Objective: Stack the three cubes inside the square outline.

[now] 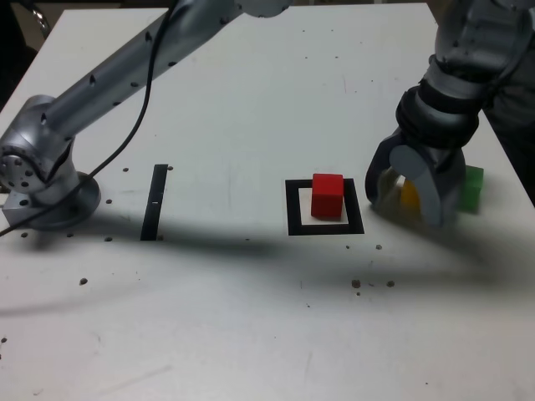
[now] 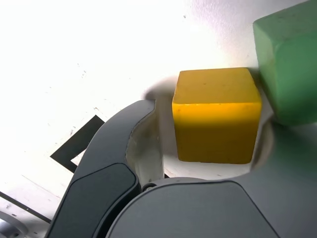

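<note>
While the red cube (image 1: 327, 195) already sits inside the square outline (image 1: 292, 225) near the tabletop's (image 1: 251, 100) middle, the gripper (image 1: 411, 194) is down over the yellow cube (image 2: 216, 115) toward the exterior view's right edge. Its fingers (image 2: 141, 148) straddle that cube, spread with gaps showing, not yet pinching. The green cube (image 2: 290, 64) sits just beside it. Judged step: grasping the second block. Next calls for closing squarely, lifting, and centring over red. Being cubes, none has a long axis; yellow's faces lie roughly parallel to the fingers.
</note>
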